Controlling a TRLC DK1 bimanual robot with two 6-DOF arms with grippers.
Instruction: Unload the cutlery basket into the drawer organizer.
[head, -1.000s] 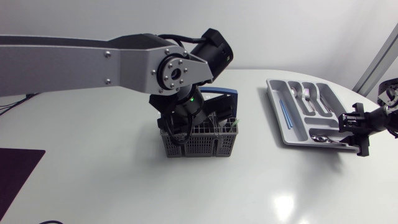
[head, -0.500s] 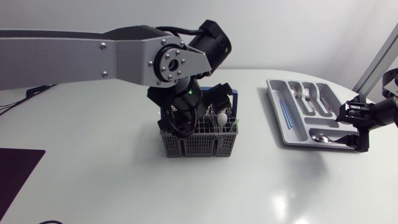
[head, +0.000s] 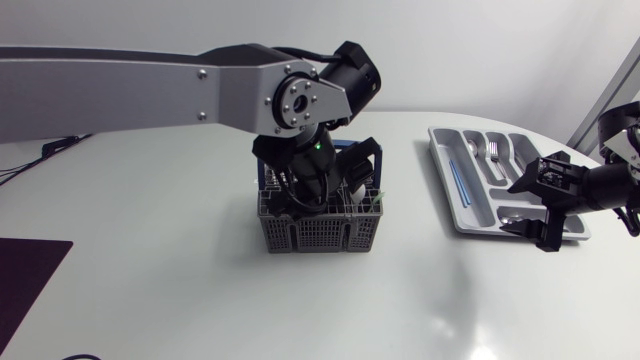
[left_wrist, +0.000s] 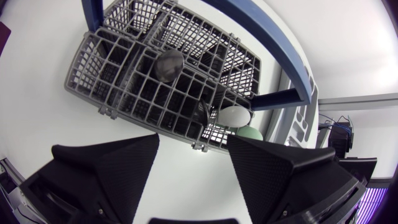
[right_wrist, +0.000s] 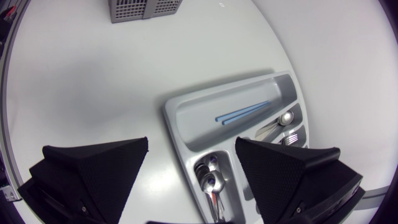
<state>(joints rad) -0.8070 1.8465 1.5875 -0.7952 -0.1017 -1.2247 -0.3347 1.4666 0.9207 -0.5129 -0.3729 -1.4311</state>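
The grey wire cutlery basket (head: 320, 232) with a blue handle (left_wrist: 273, 43) stands mid-table. My left gripper (head: 325, 186) hangs just above its top, open, with nothing between its fingers (left_wrist: 112, 168). In the left wrist view a grey spoon bowl (left_wrist: 169, 63), a white spoon (left_wrist: 233, 116) and a green one (left_wrist: 250, 132) stand in the compartments ahead of the gripper. The grey drawer organizer (head: 441, 165) lies at the right, holding blue sticks (right_wrist: 242, 114), spoons (right_wrist: 210, 177) and forks (head: 492, 152). My right gripper (head: 528, 205) hovers open over the organizer's near end.
The left arm's silver links (head: 150, 85) stretch across the table's left half above the surface. A dark mat (head: 25, 275) lies at the front left edge. Bare white tabletop (head: 420, 290) spreads between basket and organizer and along the front.
My left gripper has shifted a little to the right over the basket and its fingers have drawn somewhat closer. The right gripper has opened wider and moved left over the organizer's near end.
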